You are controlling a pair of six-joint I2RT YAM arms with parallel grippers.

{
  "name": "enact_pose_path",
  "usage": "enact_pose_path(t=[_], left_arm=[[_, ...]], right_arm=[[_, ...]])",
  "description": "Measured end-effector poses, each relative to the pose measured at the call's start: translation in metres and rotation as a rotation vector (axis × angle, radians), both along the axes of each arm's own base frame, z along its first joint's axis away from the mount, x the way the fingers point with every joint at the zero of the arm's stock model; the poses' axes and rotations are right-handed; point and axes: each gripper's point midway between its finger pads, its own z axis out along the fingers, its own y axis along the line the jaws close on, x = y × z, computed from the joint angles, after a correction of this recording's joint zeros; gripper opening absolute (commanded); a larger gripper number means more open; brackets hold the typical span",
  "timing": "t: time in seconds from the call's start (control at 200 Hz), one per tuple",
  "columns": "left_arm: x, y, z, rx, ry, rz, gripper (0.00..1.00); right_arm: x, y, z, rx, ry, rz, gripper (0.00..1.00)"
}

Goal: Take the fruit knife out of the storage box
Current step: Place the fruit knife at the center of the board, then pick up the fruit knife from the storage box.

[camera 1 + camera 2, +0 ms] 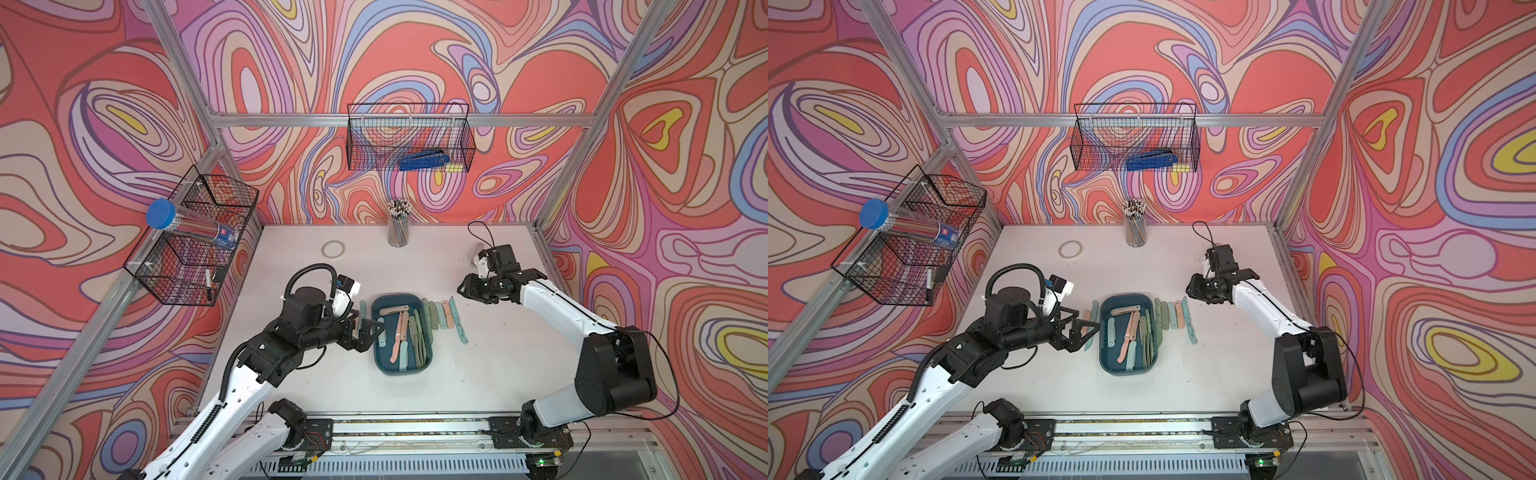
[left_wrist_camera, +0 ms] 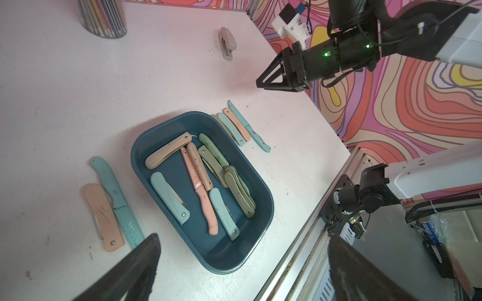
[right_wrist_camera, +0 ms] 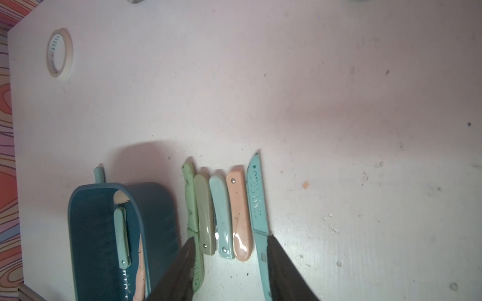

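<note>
Between picks, I'd say: knives [image 2: 208, 208] lie in the box [image 2: 211, 247] mid-table, with a row [image 1: 441, 313] set out at its 3 o'clock. Left gripper [image 1: 371, 337] hovers high at the box's 9 o'clock, arm stretched level, fingers wide and empty. Right gripper [image 1: 462, 290] hangs raised at 2 o'clock, fingers partly apart, nothing held. Next move probably needs the right dropping over one handle and pinching across it.

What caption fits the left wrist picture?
Folding fruit knives lie in a teal storage box while the open left claw hovers close.
</note>
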Motion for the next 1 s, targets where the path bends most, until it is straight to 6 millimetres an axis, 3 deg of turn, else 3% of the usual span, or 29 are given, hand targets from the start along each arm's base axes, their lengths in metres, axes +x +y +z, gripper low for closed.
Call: enact_pose_path(t=[0.265, 0.416, 0.786, 1.002], left_arm=[[0.007, 0.006, -0.006, 0.043, -0.008, 0.045, 1.00], [0.011, 0.013, -0.010, 0.075, -0.013, 0.087, 1.00], [0.013, 0.017, -0.012, 0.092, -0.016, 0.106, 1.00], [0.014, 0.018, -0.011, 0.094, -0.023, 0.113, 1.00]], right_arm=[[-0.034, 0.082, 0.042, -0.056, -0.051, 0.195, 0.47], [-0.048, 0.115, 0.048, -0.079, -0.038, 0.254, 0.47], [-0.101, 0.181, -0.009, -0.206, 0.140, 0.383, 0.44], [-0.102, 0.178, -0.051, -0.306, 0.238, 0.300, 0.43]])
